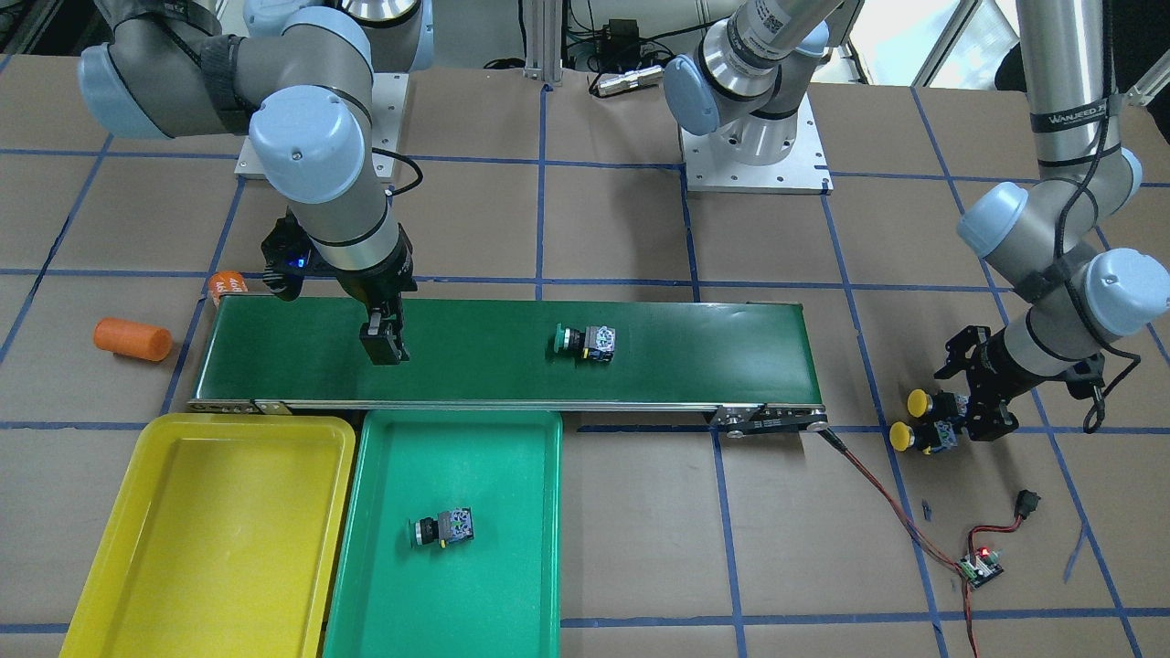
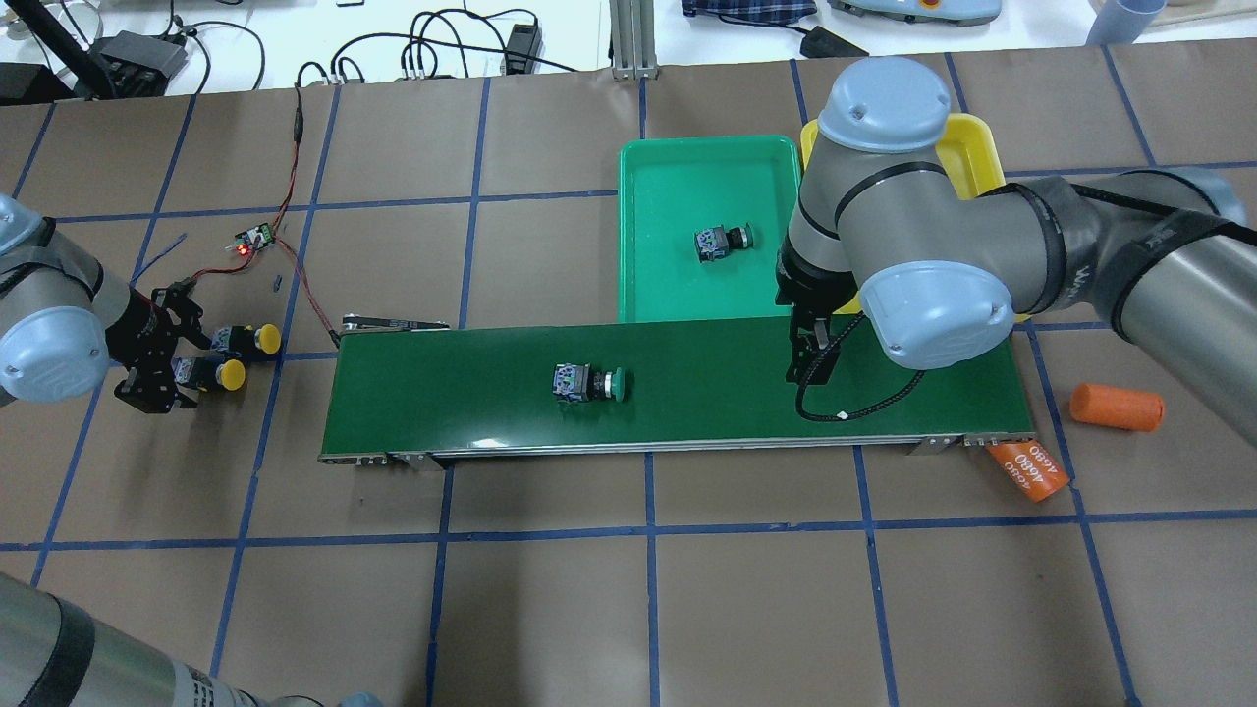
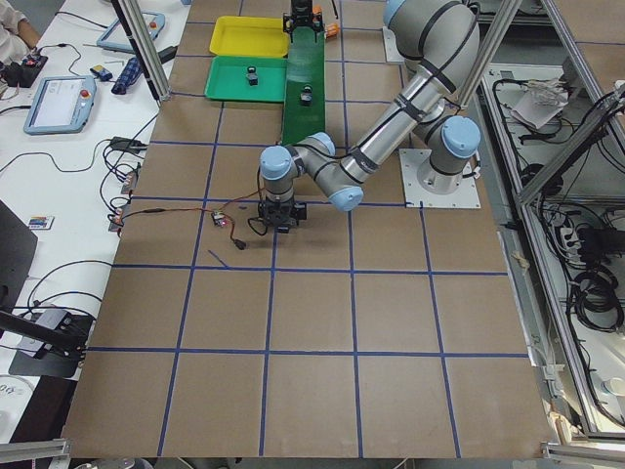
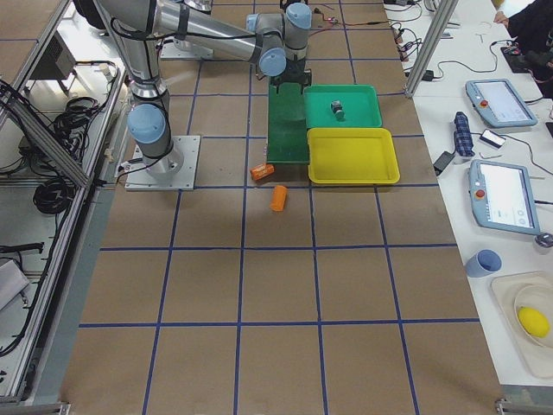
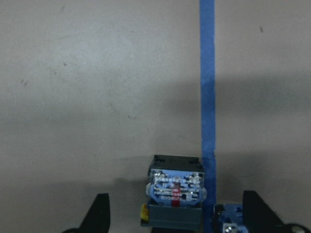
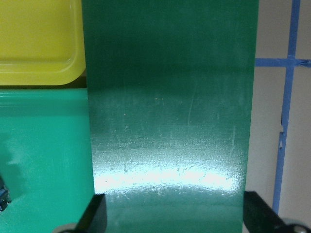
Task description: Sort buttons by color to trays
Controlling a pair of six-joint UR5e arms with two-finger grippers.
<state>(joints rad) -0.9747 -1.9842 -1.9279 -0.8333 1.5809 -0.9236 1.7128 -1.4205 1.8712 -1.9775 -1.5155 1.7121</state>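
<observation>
One green-capped button (image 1: 585,341) (image 2: 586,382) lies on its side mid-belt. Another green one (image 1: 443,528) (image 2: 720,242) lies in the green tray (image 1: 512,594) (image 2: 668,167). The yellow tray (image 1: 119,548) (image 2: 967,147) beside it holds nothing. Two yellow-capped buttons (image 1: 921,403) (image 2: 245,340) lie together on the table past the belt's end. My left gripper (image 1: 960,407) (image 2: 182,353) (image 5: 177,218) is open and low around them; one button body (image 5: 175,191) sits between its fingers. My right gripper (image 1: 386,352) (image 2: 813,368) (image 6: 175,218) hangs open over the belt near the trays, holding nothing.
The long dark-green conveyor belt (image 1: 686,366) (image 2: 707,393) runs along the trays. Two orange cylinders (image 1: 132,339) (image 2: 1117,407) lie off its tray-side end, one printed "4680" (image 2: 1026,469). A small controller board (image 1: 980,565) (image 2: 252,239) with red wires lies near the yellow buttons.
</observation>
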